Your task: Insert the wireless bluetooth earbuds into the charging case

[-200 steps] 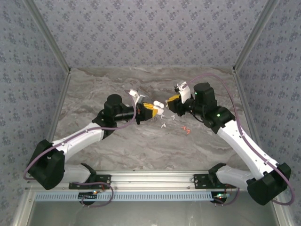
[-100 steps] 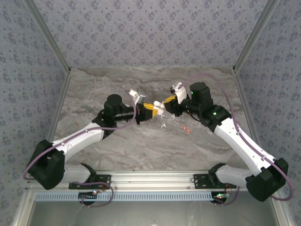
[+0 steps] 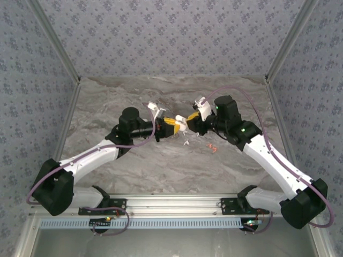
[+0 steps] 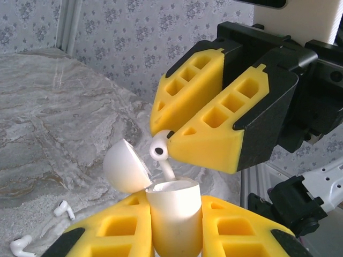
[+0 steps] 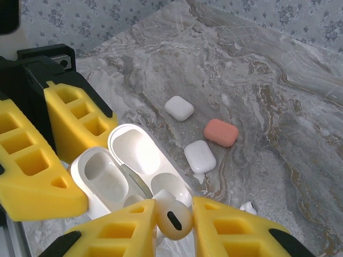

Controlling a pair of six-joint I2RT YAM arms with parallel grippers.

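**A:** Where does it stand?

**B:** The left fingers [image 4: 120, 227] are clamped round the white charging case [image 4: 172, 214], which is held up off the bench [image 5: 268, 80] with its lid [image 4: 124, 167] swung open. The right fingers [image 4: 214, 128] pinch one white earbud [image 4: 159, 151] directly over the case. Its stem looks to be entering the opening, and its head is above the rim.

**A:** So the insertion is under way. How should it be done?

**B:** I'd say line the stem up with its well, then push slow and straight while the case is held dead steady. The two sets of fingers sit very close together, so a sideways slip could knock the lid or twist the bud. Release only once the head sits flush — the bud is small and smooth, and would likely tip out if let go early.

**A:** Counts?

**B:** Four cases. One is the open case in hand, and three lie closed on the bench: a white case [image 5: 179, 107], a second white case [image 5: 200, 156] and a salmon-pink case [image 5: 221, 132]. For earbuds, there is one in the grip and two loose white earbuds [image 4: 64, 209] on the bench in the left wrist view. The top view also shows two red-orange specks [image 3: 213, 148] — I take them for earbuds, but they are too small to be sure.
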